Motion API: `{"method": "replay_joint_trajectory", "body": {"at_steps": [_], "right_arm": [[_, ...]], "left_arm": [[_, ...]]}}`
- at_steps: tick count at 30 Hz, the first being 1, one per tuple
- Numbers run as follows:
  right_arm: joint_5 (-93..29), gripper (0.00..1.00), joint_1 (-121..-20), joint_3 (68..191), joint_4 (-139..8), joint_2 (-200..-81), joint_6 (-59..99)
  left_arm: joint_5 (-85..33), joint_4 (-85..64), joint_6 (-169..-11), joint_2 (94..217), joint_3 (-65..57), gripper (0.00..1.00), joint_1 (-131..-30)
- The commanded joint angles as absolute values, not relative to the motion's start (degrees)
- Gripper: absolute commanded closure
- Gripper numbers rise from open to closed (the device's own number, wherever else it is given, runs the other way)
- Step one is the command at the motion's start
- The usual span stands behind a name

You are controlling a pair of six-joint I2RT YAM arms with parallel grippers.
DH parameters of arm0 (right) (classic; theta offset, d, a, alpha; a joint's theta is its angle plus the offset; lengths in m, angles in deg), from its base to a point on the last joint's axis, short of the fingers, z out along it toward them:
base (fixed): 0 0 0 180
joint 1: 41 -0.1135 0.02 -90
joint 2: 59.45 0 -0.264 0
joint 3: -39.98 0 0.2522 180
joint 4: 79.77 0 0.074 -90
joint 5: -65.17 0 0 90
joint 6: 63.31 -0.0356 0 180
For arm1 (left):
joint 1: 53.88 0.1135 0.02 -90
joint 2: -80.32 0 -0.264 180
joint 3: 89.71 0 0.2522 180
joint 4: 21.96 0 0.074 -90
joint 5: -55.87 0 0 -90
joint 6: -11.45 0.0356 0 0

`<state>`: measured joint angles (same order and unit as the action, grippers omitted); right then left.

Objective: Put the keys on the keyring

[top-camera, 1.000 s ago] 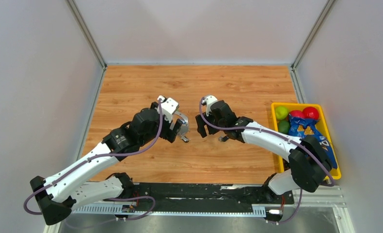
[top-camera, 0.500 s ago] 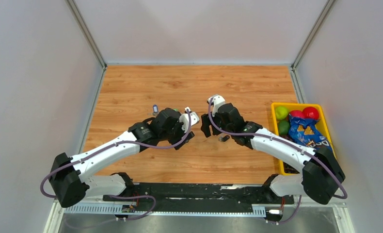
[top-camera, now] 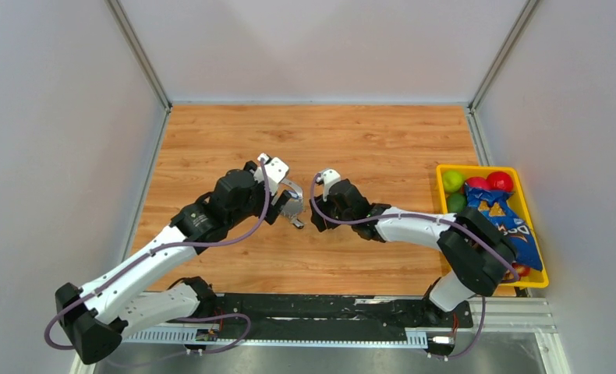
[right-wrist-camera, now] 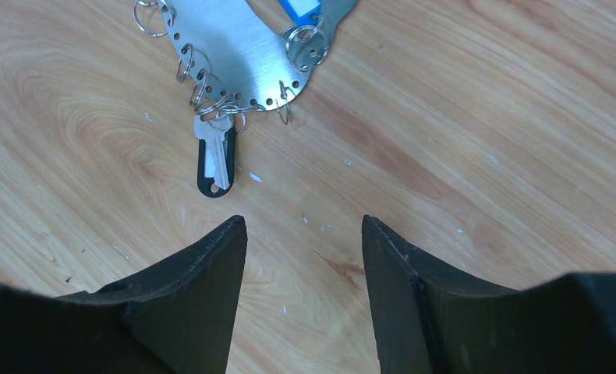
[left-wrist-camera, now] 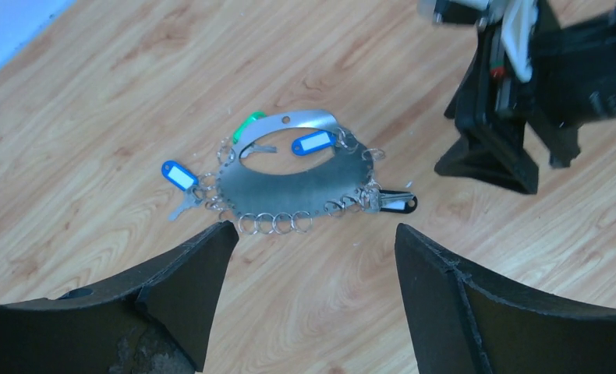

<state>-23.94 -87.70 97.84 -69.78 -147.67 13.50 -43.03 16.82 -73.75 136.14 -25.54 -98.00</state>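
While left gripper (left-wrist-camera: 314, 228) and right gripper (right-wrist-camera: 303, 219) gape, keyring (left-wrist-camera: 289, 188) lies near both — mid-table (top-camera: 367, 132).

L arm (top-camera: 161, 249) vs 0.5 s ago: elbow swings back out to the near-left, forearm runs steeper and the wrist pulls away from centre. Pose is now approx. that of 1 s ago. In the top view the left gripper (left-wrist-camera: 314, 234) no longer covers the keyring (left-wrist-camera: 285, 199), which shows again betw. the two grippers. R arm (top-camera: 410, 222): right gripper (top-camera: 318, 214) slides left and a bit nearer, closer to the keyring. Forearm lies flatter. Elbow shifts left, baring the near right corner of the yellow bin (top-camera: 542, 276).
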Motion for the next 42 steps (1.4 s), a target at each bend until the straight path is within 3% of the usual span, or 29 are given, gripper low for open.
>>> {"method": "replay_joint_trajectory", "body": {"at_steps": [1,18,28,33,42], "right_arm": [[-20.90,0.42,-88.98,99.71,-77.57,-150.33,16.91],[-27.89,0.48,-89.98,96.44,-91.44,-156.90,24.49],[-27.22,0.52,-90.05,94.29,-98.52,-160.51,26.16],[-26.59,0.58,-90.06,93.25,-101.24,-160.93,26.40],[-26.91,0.60,-90.09,94.07,-102.93,-163.31,26.39]], "left_arm": [[-46.03,13.29,-76.32,132.63,-26.65,0.14,-97.67],[-44.57,12.25,-76.23,127.94,-28.17,0.11,-97.65],[-44.41,11.86,-76.13,127.12,-28.61,0.11,-97.65],[-44.33,11.60,-75.92,126.91,-28.83,0.11,-97.63],[-44.23,11.17,-75.75,126.89,-29.18,0.10,-97.65]]}}
